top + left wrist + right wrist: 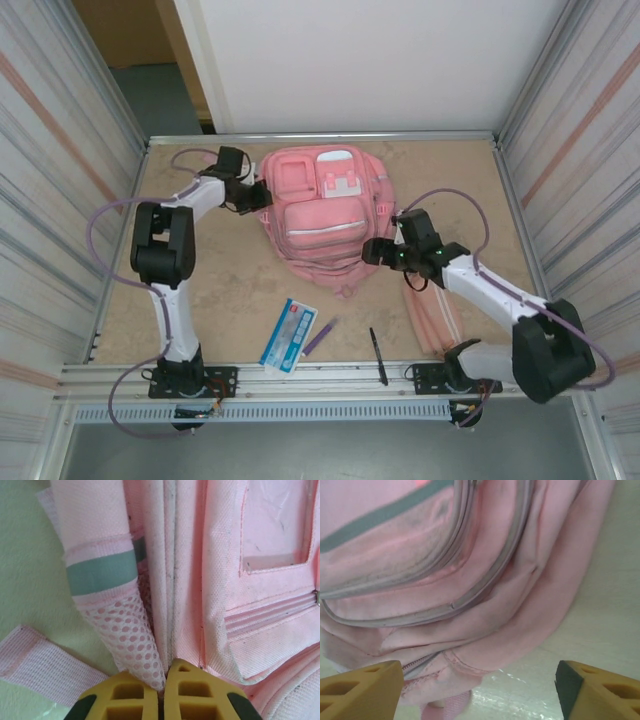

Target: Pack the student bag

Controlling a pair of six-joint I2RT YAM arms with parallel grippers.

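The student bag [318, 215], a large pink backpack, lies front side up at the back middle of the table. My left gripper [262, 196] is at its left side. In the left wrist view the yellow fingers [125, 697] of that gripper [162, 694] are pressed together, pinching the edge of the bag's white mesh side pocket [127, 632]. My right gripper [376, 250] is at the bag's lower right corner. In the right wrist view this gripper [477, 690] stands open, with the bag's zipped bottom edge [470, 610] just ahead and partly between its wide-set fingers.
Near the front edge lie a blue and white packet [289, 335], a purple pen [320, 337] and a black pen [378, 356]. A pink pencil case lies apart from the bag, toward the right arm's base. Metal rails and ribbed walls border the table.
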